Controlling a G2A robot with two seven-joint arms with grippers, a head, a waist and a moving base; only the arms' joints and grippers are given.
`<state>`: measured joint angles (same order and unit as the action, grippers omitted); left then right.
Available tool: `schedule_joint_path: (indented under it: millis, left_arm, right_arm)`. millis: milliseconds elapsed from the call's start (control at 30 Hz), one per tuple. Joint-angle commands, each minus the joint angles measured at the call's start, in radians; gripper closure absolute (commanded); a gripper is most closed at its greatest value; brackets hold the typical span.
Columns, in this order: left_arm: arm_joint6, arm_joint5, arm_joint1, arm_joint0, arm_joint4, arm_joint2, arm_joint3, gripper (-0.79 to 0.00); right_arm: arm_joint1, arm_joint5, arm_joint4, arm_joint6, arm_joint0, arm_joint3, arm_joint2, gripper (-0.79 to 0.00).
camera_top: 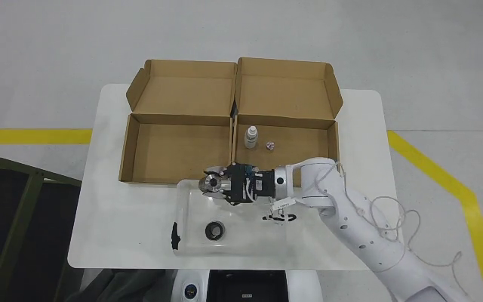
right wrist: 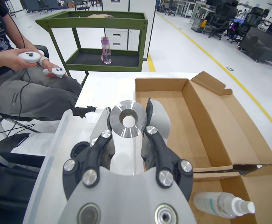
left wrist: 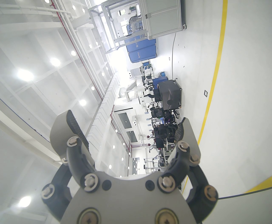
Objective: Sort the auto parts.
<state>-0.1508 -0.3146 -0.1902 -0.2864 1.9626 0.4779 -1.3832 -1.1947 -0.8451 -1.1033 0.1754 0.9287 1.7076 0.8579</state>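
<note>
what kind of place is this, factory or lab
Probably a robotics lab on an industrial-style hall floor: a yellow floor line, a green cart, and office chairs in rows farther back.

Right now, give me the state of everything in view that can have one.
right gripper, shut on the metal ring
metal ring, clamped in that gripper
left gripper, open, empty
left cardboard box, lid open, empty
right cardboard box, lid open, holding the spray bottle
spray bottle, standing upright
black ring, lying flat in the clear bin

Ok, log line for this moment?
right gripper: shut on metal ring | where: above clear tray, far edge, near left box | left gripper: open, empty | tray: black ring
</note>
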Motion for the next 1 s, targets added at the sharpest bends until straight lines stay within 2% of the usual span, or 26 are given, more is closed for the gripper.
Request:
schedule_joint_path:
  millis: [0, 500, 967]
  left_arm:
    - [0.000, 0.000, 0.000, 0.000, 0.000, 0.000, 0.000, -0.785]
    - [0.000, 0.000, 0.000, 0.000, 0.000, 0.000, 0.000, -0.785]
    - [0.000, 0.000, 0.000, 0.000, 0.000, 0.000, 0.000, -0.785]
  right_arm:
    - [0.002, -0.003, -0.003, -0.015, 0.000, -0.003, 0.016, 0.000]
    - [0.013, 0.010, 0.021, -0.104, 0.024, -0.024, 0.108, 0.000]
    - [-0.002, 0.065, 0.046, -0.132, -0.001, -0.092, 0.100, 0.000]
